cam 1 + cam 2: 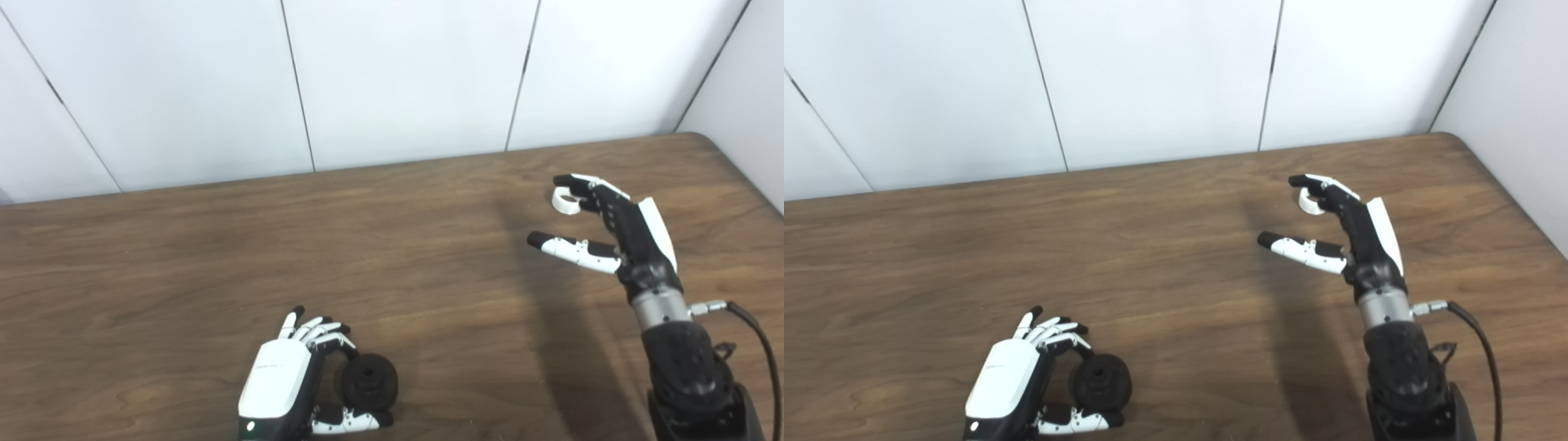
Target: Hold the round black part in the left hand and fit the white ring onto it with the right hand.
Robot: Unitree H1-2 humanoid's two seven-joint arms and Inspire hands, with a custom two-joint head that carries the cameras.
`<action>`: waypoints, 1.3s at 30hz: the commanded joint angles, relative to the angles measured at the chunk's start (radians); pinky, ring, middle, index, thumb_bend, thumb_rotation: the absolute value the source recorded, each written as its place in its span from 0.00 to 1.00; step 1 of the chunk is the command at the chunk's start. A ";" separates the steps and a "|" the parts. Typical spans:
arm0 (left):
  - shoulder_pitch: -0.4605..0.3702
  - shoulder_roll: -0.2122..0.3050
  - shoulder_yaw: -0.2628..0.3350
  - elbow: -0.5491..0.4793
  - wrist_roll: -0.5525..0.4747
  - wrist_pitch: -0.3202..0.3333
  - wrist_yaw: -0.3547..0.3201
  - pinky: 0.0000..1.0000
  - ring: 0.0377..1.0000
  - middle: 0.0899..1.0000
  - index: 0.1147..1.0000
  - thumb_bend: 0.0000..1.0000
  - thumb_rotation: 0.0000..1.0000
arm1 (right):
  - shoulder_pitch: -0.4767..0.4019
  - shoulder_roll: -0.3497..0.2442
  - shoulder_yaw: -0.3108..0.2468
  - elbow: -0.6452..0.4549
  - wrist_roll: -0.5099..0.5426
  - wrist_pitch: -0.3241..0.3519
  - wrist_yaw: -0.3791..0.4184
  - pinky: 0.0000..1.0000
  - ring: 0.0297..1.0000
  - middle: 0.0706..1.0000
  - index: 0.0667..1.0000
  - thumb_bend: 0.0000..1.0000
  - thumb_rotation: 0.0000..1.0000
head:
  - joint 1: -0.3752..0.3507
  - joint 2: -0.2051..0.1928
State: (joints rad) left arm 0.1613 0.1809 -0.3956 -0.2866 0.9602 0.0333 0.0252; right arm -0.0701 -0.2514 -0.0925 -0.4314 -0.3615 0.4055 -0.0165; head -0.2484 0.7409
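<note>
White ring (565, 202) under open right robot hand (603, 226) — untouched.

Bright, even light fills the room, with pale wall panels (404, 79) close to washed out. A soft, broad shadow runs down the worktop (184, 257) beside the right arm. Focus is slightly soft, with little glare.

Wooden table before white panelled walls.
Dark-grained table (392, 245); panel wall (404, 73) at 12 o'clock, side wall (1513, 92) at 2 o'clock.
</note>
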 commanded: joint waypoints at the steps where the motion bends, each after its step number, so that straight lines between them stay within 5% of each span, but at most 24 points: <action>1: 0.012 0.022 0.011 0.008 -0.003 -0.007 -0.008 1.00 0.86 0.75 0.42 0.52 0.06 | -0.070 -0.037 -0.009 0.014 -0.057 -0.011 -0.029 0.85 0.84 0.80 0.65 0.79 0.26 | -0.006 0.000; 6: 0.013 0.037 0.032 0.014 -0.024 -0.025 -0.007 1.00 0.86 0.75 0.42 0.52 0.06 | -0.147 -0.088 0.000 0.098 -0.130 0.001 -0.026 0.94 0.91 0.84 0.65 0.80 0.22 | -0.057 -0.003; 16: 0.011 0.055 0.057 0.021 -0.044 -0.053 -0.017 1.00 0.86 0.75 0.42 0.52 0.06 | -0.272 -0.174 0.050 0.300 -0.217 0.017 -0.007 0.90 0.94 0.88 0.66 0.82 0.19 | -0.120 -0.005; 24: 0.013 0.064 0.063 0.019 -0.058 -0.061 -0.027 1.00 0.85 0.75 0.42 0.52 0.06 | -0.369 -0.240 0.129 0.480 -0.262 0.015 0.038 1.00 0.97 0.90 0.68 0.79 0.19 | -0.159 -0.005; 39: 0.016 0.060 0.074 0.013 -0.060 -0.069 -0.034 1.00 0.86 0.75 0.42 0.52 0.06 | -0.469 -0.281 0.211 0.673 -0.304 0.044 0.079 1.00 0.98 0.92 0.70 0.85 0.22 | -0.158 -0.006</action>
State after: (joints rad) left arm 0.1635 0.2271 -0.3303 -0.2728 0.8900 -0.0451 0.0014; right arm -0.4814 -0.4995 0.1232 0.2560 -0.6494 0.4465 0.0754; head -0.4065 0.7348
